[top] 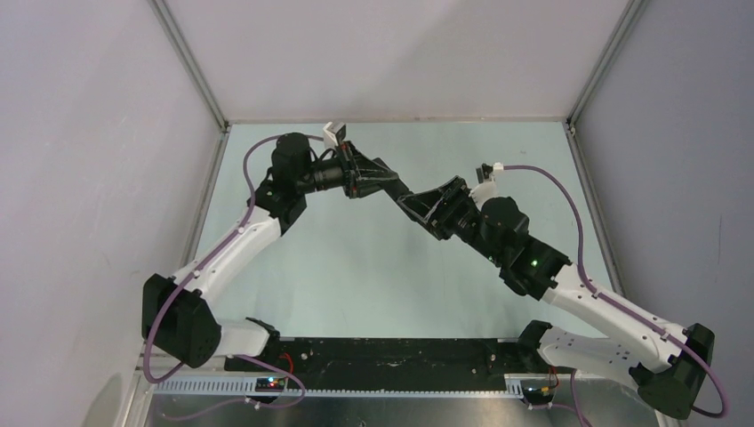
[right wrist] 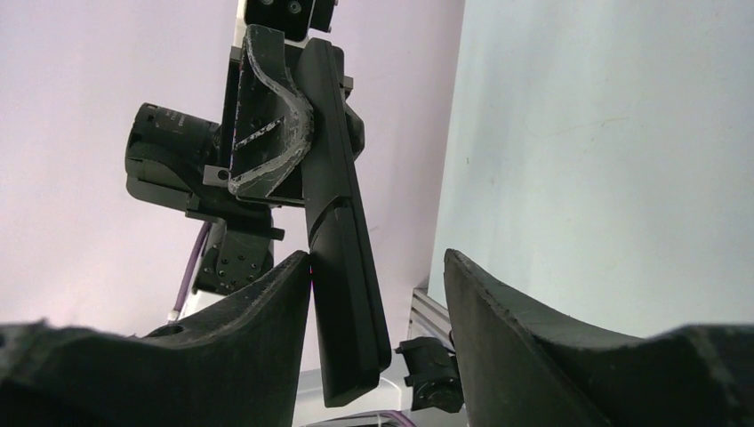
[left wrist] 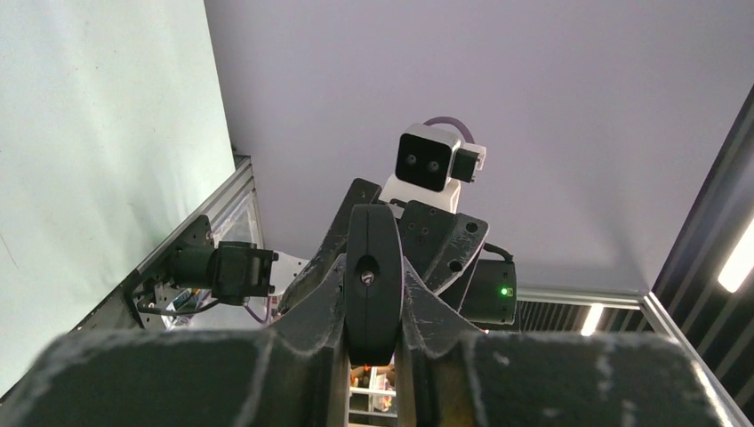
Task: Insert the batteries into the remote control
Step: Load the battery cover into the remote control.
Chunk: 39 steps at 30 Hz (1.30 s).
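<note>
The left tool [left wrist: 372, 307] is pinching the remote [right wrist: 342, 294] near one end, its fingers [left wrist: 293, 320] pressing on both flat faces. It is holding the remote in the air, well above the counter [top: 356, 267]. The remote's free end is reaching down between the fingers of the right tool [right wrist: 375, 258], which is standing spread around it. One right finger [right wrist: 276, 302] is perhaps touching the remote's edge, though the view is too tight to be sure. The other finger is standing clear. Both arms are meeting over the middle of the counter.
</note>
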Tool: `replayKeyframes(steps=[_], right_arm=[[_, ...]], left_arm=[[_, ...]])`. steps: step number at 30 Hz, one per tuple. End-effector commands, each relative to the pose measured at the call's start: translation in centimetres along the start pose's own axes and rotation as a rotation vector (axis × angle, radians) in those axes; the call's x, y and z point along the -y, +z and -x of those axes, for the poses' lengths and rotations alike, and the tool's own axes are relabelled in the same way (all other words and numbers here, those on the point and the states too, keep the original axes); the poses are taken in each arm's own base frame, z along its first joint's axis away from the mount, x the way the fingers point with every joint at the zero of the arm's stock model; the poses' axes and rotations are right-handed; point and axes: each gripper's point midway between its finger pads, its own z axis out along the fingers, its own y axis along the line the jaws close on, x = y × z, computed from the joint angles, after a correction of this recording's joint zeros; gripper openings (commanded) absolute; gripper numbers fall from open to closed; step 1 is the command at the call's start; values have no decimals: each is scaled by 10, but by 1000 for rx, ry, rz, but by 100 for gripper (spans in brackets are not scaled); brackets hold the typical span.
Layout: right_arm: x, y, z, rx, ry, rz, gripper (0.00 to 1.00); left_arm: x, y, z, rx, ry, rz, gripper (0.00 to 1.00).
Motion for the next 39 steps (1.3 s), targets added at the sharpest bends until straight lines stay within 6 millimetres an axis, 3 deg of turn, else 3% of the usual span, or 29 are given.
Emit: replayKeyframes(steps=[1,5,6,9,21,32,36,39], right_arm=[[11,-4,-2,-4,28,-22,59],[14,-4,-2,1,36,-27,58],[13,-3,-1,4,38,-22,58],[15,3,-2,2,39,-23,58],[6,28,-4,15,44,35,56],[1,35,-6,0,71,68,52],[-1,34,-5,-32,127,72,45],[2,34,-8,-78,153,70,30]], left_arm=[[35,-14,-5,26,65,-95,0],[41,-16,-7,25,77,-108,0],[67,-36,-25,31,139,-168,0],[50,-22,-13,24,86,-128,0],[79,-36,-32,-3,79,-201,0],[79,-37,-36,-15,93,-213,0],[75,-36,-36,-20,135,-208,0],[71,-35,-36,-26,150,-203,0]])
